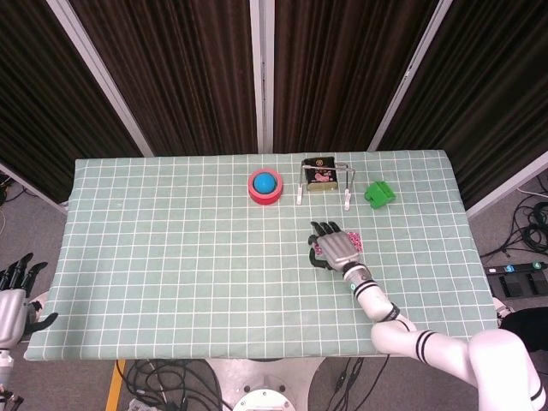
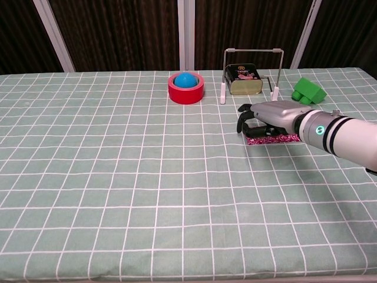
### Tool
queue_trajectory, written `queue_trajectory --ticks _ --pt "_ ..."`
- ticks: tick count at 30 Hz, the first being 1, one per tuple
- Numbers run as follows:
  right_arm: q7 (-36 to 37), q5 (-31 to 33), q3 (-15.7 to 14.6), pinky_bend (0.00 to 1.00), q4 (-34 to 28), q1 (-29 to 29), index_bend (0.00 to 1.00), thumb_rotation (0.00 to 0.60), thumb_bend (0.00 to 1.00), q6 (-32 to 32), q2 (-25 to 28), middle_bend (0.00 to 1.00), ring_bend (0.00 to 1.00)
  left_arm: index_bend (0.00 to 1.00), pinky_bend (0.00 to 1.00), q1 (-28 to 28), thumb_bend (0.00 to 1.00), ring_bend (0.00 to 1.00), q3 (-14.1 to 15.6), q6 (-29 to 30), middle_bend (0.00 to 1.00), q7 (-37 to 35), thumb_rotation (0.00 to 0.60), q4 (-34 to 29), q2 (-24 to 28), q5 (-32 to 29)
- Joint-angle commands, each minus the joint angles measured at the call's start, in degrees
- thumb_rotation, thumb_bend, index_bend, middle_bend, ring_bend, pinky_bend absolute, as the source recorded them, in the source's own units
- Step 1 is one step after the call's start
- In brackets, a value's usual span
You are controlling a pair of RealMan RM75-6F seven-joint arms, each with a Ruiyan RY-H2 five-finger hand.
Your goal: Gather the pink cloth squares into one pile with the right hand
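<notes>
A pink patterned cloth square (image 2: 274,140) lies on the green checked tablecloth, right of centre. My right hand (image 2: 271,116) lies palm down on it, fingers apart and bent down over its left edge. From the head view the right hand (image 1: 336,246) covers most of the cloth (image 1: 354,238), and only pink slivers show at its sides. No other separate pink square is visible. My left hand (image 1: 13,295) hangs off the table's near left corner, fingers apart and holding nothing.
A red tape roll with a blue ball in it (image 2: 186,87) stands at the back centre. A tin (image 2: 242,79) sits under a wire frame to its right. A green block (image 2: 308,90) lies at the back right, behind my forearm.
</notes>
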Motion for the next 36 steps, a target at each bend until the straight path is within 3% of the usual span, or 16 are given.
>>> queue_trajectory --ticks 1,10,22,36 --pt "0.1 0.0 -0.2 0.00 -1.7 -1.2 0.29 0.091 0.63 1.6 2.2 0.00 0.00 0.22 0.15 -0.1 0.08 0.11 0.0 -0.1 0.16 0.1 0.600 -0.1 0.1 0.1" --pt "0.5 2.7 -2.0 0.00 -0.6 -3.9 0.29 0.092 0.63 1.2 6.1 0.00 0.00 0.22 0.15 -0.5 0.08 0.11 -0.2 -0.4 0.16 0.6 0.600 -0.4 -0.2 0.4" --pt "2.0 2.1 -2.6 0.00 3.6 -3.3 0.29 0.089 0.63 -1.1 3.3 0.00 0.00 0.22 0.15 -0.6 0.08 0.11 -0.2 -0.9 0.16 1.0 0.600 -0.6 -0.2 -0.1" --pt "1.2 0.5 -1.6 0.00 2.6 -0.3 0.28 0.088 0.64 -1.6 0.3 0.00 0.00 0.22 0.15 0.1 0.08 0.11 0.0 -0.4 0.16 0.2 0.600 0.0 -0.3 -0.5"
